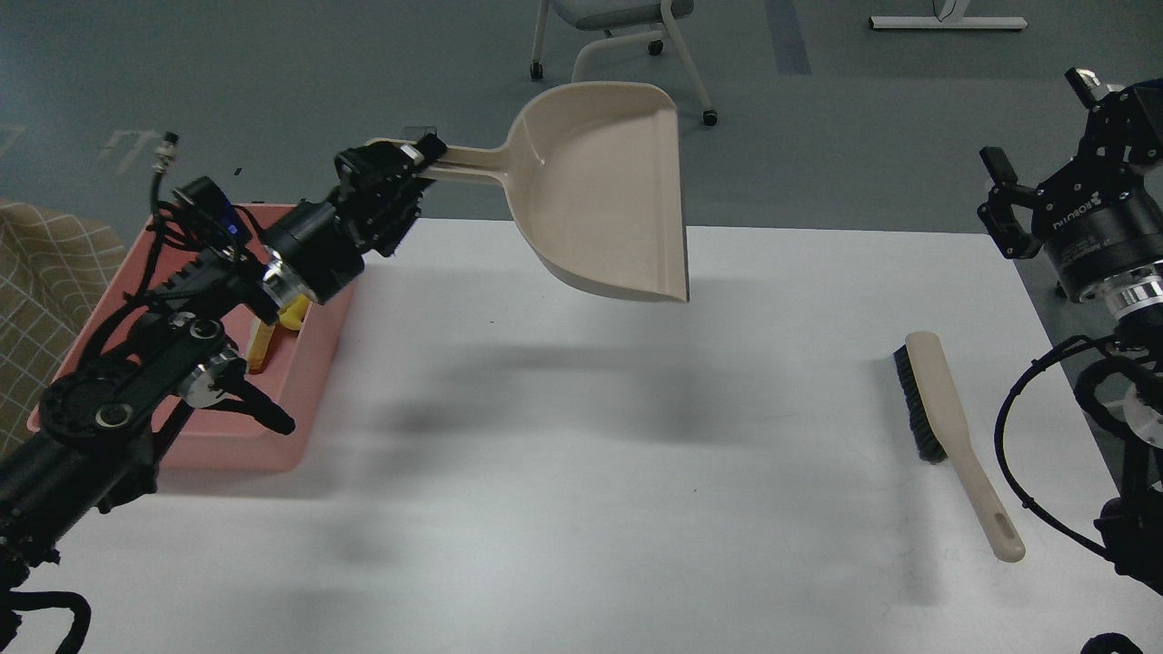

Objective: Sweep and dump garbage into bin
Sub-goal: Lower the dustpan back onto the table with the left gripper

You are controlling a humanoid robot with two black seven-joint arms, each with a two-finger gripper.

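My left gripper (409, 159) is shut on the handle of the beige dustpan (604, 186) and holds it level in the air above the table's far middle. The dustpan looks empty. The pink bin (300, 400) stands at the table's left, mostly hidden behind my left arm. In it I see part of the yellow sponge (293, 317) and the tan crust of the bread slice (260, 350). My right gripper (1045, 127) is open and empty, raised at the far right above the table edge.
The beige brush with black bristles (945, 427) lies on the white table (591, 509) at the right, below my right gripper. A chair (618, 36) stands on the floor beyond the table. A checked cloth (45, 272) is at the far left.
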